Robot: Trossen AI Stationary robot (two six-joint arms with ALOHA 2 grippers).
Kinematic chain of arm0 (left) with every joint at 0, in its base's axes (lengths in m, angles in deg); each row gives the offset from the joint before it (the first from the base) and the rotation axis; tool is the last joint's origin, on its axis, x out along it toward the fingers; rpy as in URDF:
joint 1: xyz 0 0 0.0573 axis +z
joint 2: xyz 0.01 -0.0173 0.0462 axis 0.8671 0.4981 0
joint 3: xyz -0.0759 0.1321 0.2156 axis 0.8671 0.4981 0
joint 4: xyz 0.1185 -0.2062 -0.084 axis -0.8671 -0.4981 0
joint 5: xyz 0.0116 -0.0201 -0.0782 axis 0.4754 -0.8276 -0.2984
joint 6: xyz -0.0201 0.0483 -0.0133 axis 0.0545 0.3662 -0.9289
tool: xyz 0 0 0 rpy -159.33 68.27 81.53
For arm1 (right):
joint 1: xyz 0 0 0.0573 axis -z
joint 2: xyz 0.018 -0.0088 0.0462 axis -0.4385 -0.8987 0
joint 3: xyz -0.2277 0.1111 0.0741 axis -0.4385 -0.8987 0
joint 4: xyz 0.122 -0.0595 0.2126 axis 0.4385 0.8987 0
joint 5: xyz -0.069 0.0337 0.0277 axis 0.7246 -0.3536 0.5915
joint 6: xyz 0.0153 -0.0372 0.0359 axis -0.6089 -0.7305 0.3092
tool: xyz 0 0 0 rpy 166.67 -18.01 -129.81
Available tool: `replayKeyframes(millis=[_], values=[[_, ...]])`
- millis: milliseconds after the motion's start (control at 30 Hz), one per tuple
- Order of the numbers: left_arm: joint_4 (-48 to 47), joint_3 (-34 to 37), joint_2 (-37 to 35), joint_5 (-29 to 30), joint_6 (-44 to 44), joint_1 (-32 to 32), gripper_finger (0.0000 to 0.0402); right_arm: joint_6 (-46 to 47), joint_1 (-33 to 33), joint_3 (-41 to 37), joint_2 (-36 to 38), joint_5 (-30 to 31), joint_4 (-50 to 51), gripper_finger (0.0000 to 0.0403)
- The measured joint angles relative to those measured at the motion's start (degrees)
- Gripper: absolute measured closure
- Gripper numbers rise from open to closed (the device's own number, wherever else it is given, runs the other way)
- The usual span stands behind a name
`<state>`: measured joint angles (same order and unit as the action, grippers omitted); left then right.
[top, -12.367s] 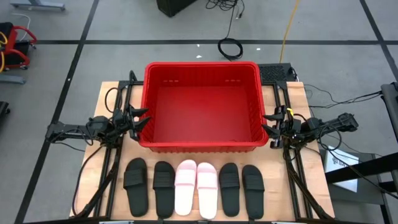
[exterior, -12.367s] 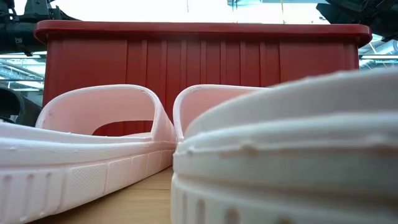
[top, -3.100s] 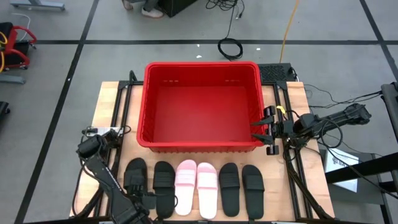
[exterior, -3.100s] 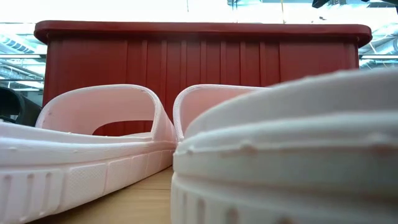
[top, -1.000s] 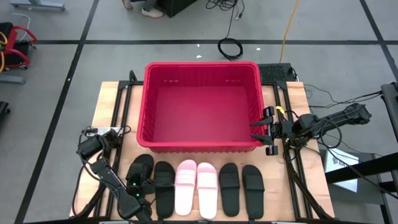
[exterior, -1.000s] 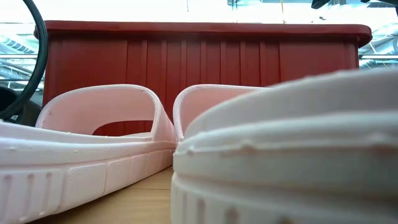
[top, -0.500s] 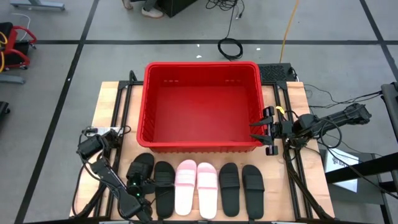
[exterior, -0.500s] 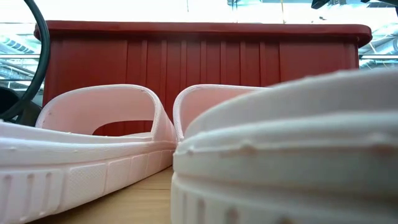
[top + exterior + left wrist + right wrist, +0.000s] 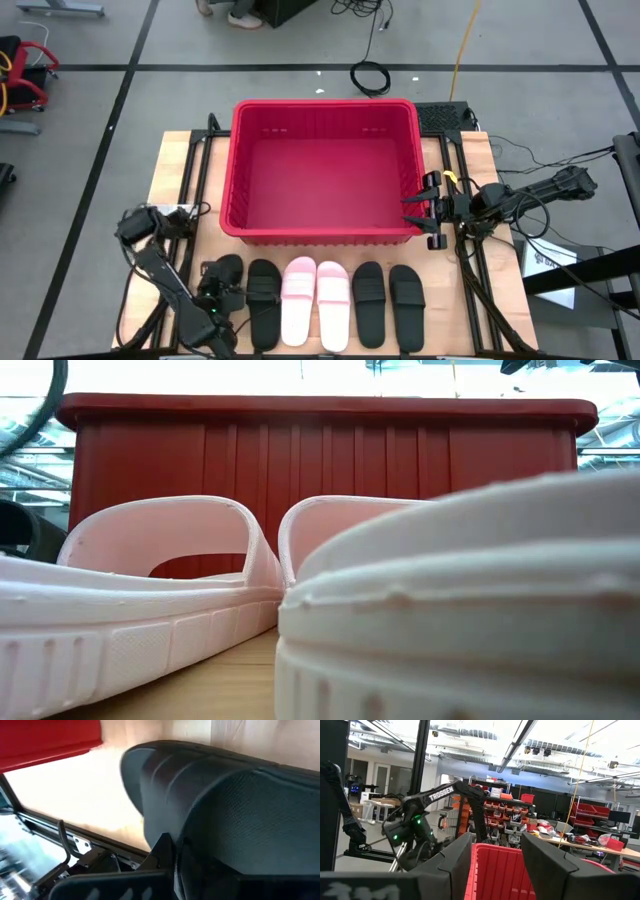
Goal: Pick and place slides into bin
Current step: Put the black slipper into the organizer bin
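The red bin (image 9: 325, 170) holds nothing; all six slides (image 9: 335, 305) lie in a row on the table (image 9: 170, 160) before it. The left gripper (image 9: 222, 290) (jaws pinching) grips the leftmost black slide (image 9: 224, 275). The right gripper (image 9: 425, 212), jaws spread, waits beside the bin's right wall.

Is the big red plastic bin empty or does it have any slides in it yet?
Empty: the red ribbed plastic bin shows only bare floor from above.

Workshop or robotics lab: shelves of red parts bins (image 9: 520, 807), cluttered workbench (image 9: 580, 840), exposed ceiling ducts (image 9: 470, 735).
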<state>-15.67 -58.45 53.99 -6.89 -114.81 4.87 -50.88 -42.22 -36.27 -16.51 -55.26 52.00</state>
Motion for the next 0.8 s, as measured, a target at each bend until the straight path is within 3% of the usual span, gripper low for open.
replayKeyframes(millis=[333, 800], values=[[-0.33, -0.5, -8.59, 5.71, -4.52, -1.65, 0.04, 0.0, -0.01, 0.0, 0.0, 0.02, 0.03, 0.0238], [-0.2, -12.02, -9.12, 13.61, 0.26, -2.14, 0.0401, -0.02, -0.02, -0.02, -0.27, 1.73, 0.76, 0.0238]])
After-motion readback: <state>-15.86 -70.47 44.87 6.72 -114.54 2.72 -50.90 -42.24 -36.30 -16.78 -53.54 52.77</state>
